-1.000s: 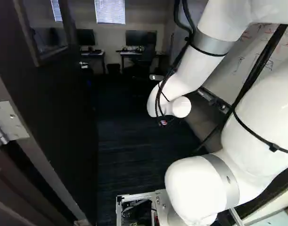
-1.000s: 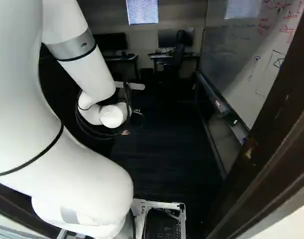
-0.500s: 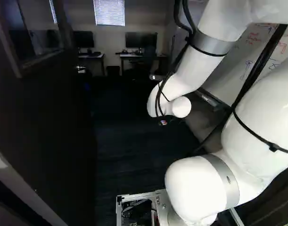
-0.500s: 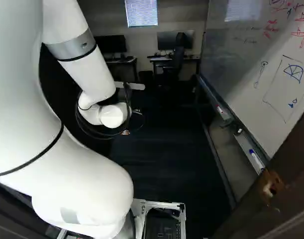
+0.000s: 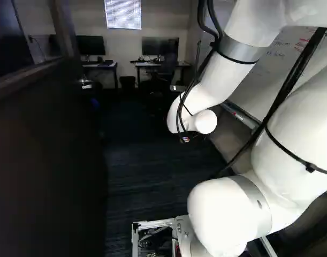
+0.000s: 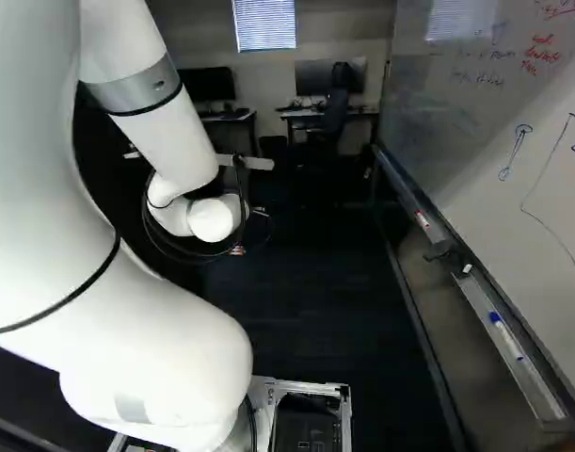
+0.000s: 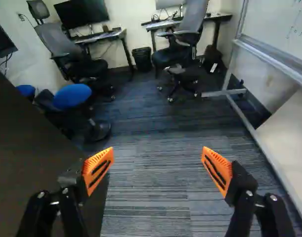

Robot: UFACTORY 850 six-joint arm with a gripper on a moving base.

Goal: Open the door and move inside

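Pincer [image 7: 157, 149] spread wide; door edge [image 7: 39, 117] beside, carpet [image 7: 155, 121] ahead.

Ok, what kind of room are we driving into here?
Probably a small office or shared workroom: desks with monitors stand along the far wall, mesh-backed swivel chairs are by them, and a whiteboard with handwriting and a marker tray runs down one side.

Site type: office | 11 to 1 o'clock, right base view: worktops [image 6: 298, 114] carrying monitors [image 6: 207, 85]; blind-covered window [image 6: 265, 24] | 2 to 4 o'clock: whiteboard [image 6: 466, 141] with writing, marker tray [image 6: 524, 367] | Wrist view: swivel chairs [image 7: 194, 22] at worktops, waste bin [image 7: 142, 60] between worktops.
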